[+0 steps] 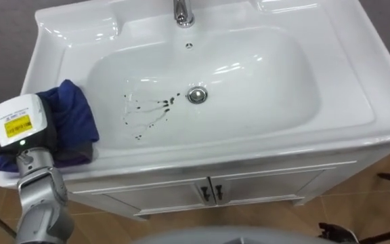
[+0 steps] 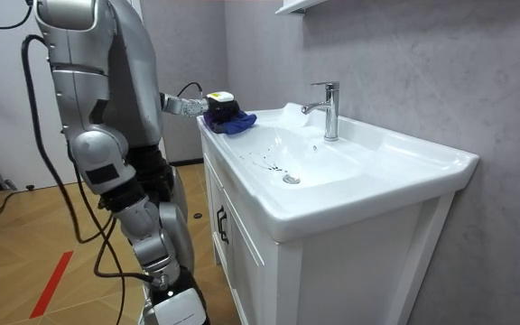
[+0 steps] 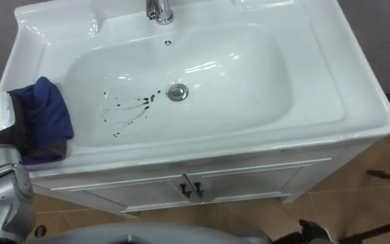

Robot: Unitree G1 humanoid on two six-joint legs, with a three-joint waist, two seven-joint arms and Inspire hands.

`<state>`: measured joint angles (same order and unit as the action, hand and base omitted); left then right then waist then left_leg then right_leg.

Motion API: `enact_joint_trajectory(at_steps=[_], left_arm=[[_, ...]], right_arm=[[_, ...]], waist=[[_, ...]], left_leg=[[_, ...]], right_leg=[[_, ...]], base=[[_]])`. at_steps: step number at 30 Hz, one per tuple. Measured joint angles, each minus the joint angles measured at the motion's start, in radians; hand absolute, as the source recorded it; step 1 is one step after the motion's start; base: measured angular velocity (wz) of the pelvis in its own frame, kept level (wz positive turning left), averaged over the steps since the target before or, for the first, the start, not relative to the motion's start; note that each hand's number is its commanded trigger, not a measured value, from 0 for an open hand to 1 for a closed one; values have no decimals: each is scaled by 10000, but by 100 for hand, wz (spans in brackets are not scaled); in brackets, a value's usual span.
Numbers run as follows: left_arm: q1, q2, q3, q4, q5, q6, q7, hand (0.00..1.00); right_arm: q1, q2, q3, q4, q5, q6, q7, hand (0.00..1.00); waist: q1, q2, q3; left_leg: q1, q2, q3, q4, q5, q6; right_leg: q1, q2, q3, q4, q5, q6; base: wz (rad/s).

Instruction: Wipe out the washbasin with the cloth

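White ceramic basin (image 1: 263,88): dark smears (image 1: 147,112) are seen just left of the round metal drain (image 1: 196,94). Farther left, on the rim, the left hand (image 1: 20,122) is buried in crumpled blue cloth (image 1: 73,112), gripping it.

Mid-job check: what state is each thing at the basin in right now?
basin, dirty: dark stains left of the drain
blue cloth, bunched on the basin's left rim
left hand, on the blue cloth
faucet, no water running
cabinet doors, shut
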<state>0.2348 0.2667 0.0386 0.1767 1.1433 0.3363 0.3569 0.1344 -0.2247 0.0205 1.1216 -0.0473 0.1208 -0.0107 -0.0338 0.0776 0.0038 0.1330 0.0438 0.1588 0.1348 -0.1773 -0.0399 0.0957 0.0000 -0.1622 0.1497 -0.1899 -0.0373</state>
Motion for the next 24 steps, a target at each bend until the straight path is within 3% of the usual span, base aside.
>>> enact_joint_trajectory(at_steps=[4, 10, 17, 20, 24], left_arm=[[-26, -73, 72, -364, 129, -191, 45, 100], [-110, -75, 32, -401, 280, -401, 116, 100], [-299, -161, -161, -401, 284, -714, 248, 100], [-373, -162, -311, -401, 273, -877, 249, 100], [-515, -192, -665, -401, 263, -1456, 250, 100]], right_arm=[[3, 111, -1, -1, 23, -255, 6, 0], [7, 113, -3, 69, 31, -543, -8, 0], [1, 125, -6, 70, 44, -685, -5, 0], [5, 123, 29, 79, 129, -763, 20, 0], [24, 142, 69, 84, 503, -769, 34, 0]], waist=[[-5, -172, 101], [-28, -178, 91], [-134, -62, 13], [-168, -75, 20], [-257, -122, 42]], left_leg=[[-102, 0, -63, -1, 0, 0], [-218, -45, -67, 0, 0, 0], [-244, -45, 11, 0, 0, 0], [-193, -43, 29, 0, -1, 0], [-180, -43, 43, -6, -2, 2]], right_leg=[[-11, -44, -106, -20, 4, -4], [-8, -96, -271, -140, 32, 25], [-91, -88, -150, -104, 35, 27], [-90, -80, -40, -85, 36, 26], [-92, -67, -3, -81, 37, 27]], base=[[10], [7], [-5], [-9], [-1]])
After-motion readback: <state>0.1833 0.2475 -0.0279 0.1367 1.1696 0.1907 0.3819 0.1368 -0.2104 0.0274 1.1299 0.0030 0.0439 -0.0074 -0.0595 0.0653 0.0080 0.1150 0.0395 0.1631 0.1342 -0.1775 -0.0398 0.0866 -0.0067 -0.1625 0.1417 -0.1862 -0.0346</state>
